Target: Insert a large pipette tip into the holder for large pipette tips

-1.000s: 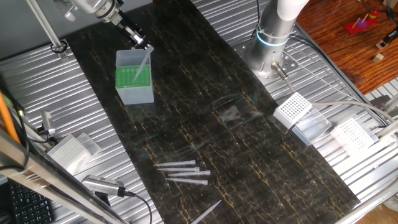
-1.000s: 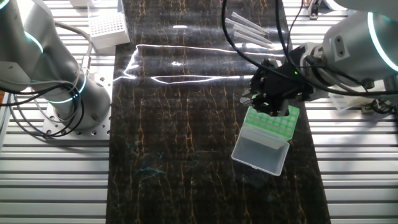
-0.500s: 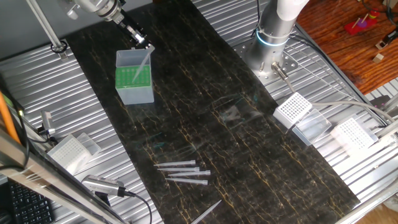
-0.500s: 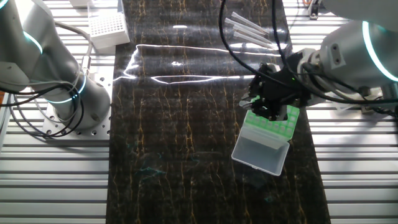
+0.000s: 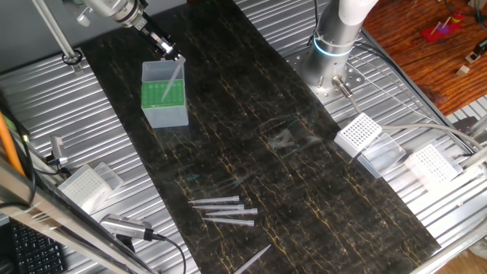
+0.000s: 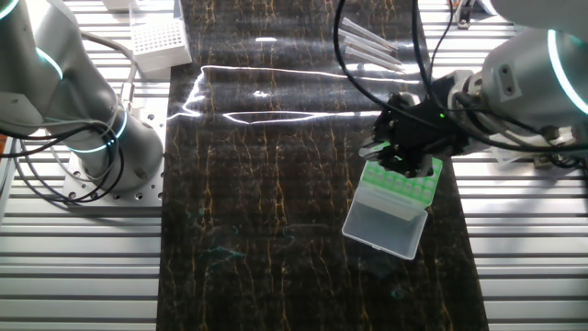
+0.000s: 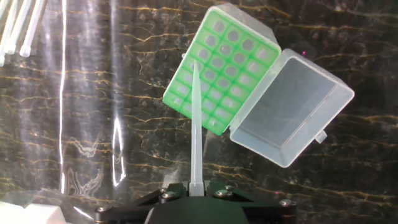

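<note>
Dark marbled bench [image 5: 251, 137]: fingers [image 7: 166, 195] clamped on large pipette tip [image 7: 196, 124], point over holder [image 7: 217, 74] (lid open); insertion pending.

no text, label, brand, number or sign can be read in any of the three views. the surfaces in sight carry no legible lettering.
</note>
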Robot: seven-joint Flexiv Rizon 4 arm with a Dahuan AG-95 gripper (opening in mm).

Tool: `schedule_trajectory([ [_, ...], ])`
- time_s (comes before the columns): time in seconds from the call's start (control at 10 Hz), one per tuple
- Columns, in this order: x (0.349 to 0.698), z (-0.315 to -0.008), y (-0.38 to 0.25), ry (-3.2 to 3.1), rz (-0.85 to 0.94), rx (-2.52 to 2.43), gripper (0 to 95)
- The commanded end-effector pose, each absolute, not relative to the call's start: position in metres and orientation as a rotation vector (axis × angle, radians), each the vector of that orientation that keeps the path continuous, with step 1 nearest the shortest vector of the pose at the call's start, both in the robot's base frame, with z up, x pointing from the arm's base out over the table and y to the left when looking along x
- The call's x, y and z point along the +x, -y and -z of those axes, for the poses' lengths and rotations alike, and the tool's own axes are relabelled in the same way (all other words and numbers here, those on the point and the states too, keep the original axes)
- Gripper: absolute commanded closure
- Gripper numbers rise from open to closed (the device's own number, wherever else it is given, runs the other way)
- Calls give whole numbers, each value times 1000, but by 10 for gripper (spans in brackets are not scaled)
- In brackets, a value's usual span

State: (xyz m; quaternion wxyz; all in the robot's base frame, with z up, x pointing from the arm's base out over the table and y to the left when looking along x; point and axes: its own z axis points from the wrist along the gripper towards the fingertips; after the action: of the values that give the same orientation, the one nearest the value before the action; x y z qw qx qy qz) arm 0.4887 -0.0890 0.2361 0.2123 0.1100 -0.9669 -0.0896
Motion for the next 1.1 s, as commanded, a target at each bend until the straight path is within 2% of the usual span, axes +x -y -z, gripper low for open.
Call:
schedule_trajectory([
  [0.1, 502, -239, 86, 2677, 233, 319, 950],
  [1.1, 564, -247, 57, 2680, 214, 298, 950],
])
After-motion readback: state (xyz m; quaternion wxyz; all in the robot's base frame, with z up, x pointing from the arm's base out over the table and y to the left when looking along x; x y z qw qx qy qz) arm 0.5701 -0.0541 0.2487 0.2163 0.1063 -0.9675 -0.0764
